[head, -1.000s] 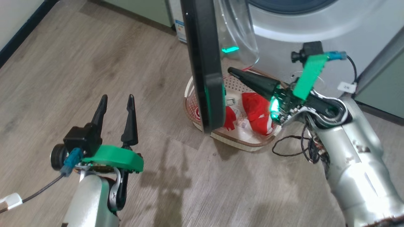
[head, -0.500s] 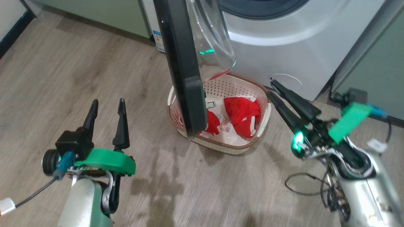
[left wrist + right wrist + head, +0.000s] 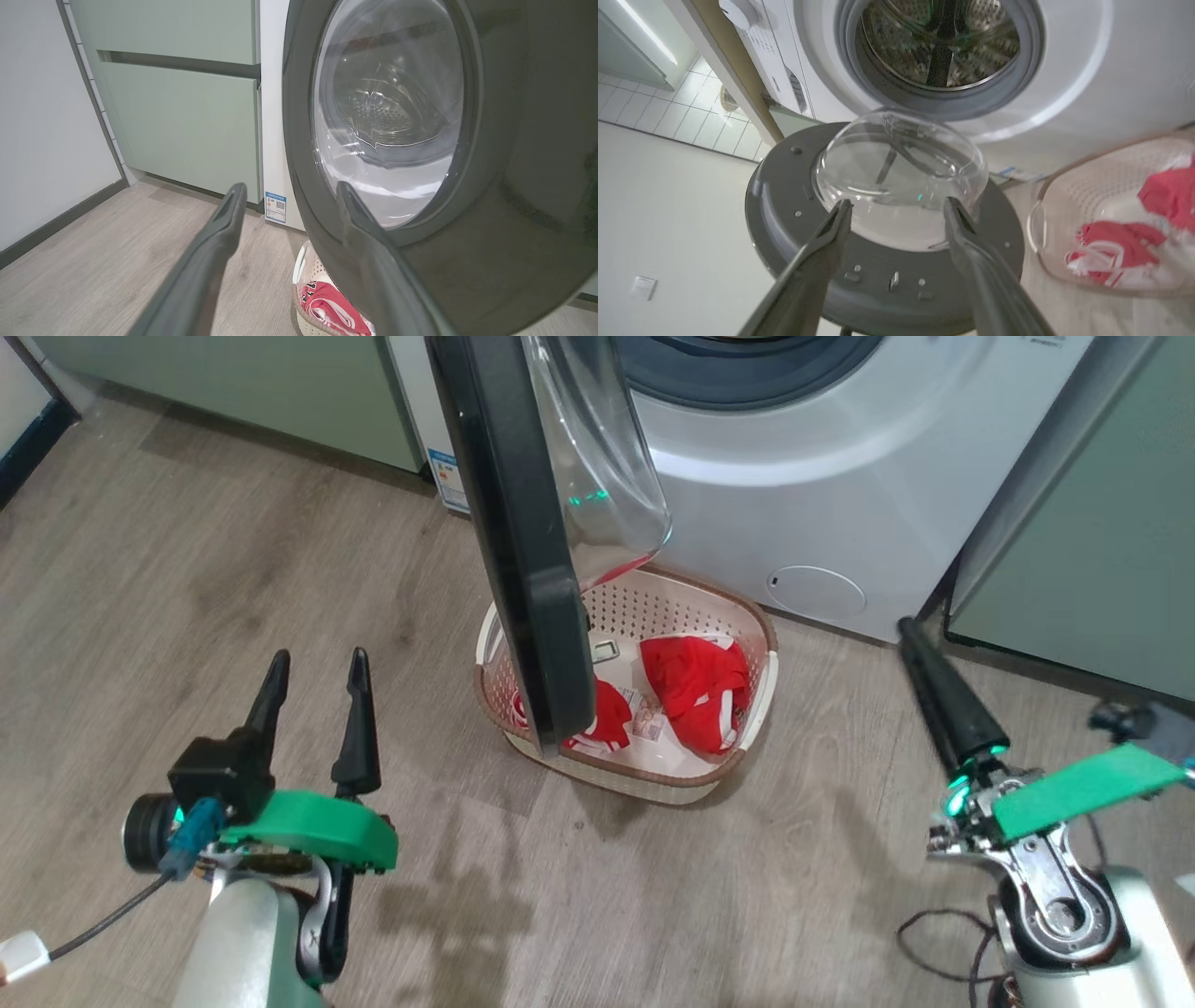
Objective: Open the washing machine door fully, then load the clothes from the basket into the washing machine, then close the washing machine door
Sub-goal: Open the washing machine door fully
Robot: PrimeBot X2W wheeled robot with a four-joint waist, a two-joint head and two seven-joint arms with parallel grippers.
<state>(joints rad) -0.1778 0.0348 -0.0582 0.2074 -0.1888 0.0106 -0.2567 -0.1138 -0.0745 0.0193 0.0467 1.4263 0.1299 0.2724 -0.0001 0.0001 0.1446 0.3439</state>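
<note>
The basket [image 3: 644,611] is set on the wood-look floor [image 3: 233,569] at frame centre, just before the washing machine [image 3: 840,504]

Bright even light throws soft shadows on the floor [image 3: 485,915], reflections on the washing machine door [image 3: 387,116] glass.

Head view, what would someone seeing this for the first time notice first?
The washing machine door, a black-rimmed glass bowl, stands open at the top centre, hanging over the basket on the floor. In the basket lie bright red clothes. Both grippers hover open and empty, the left gripper at lower left, the right gripper at lower right.
</note>
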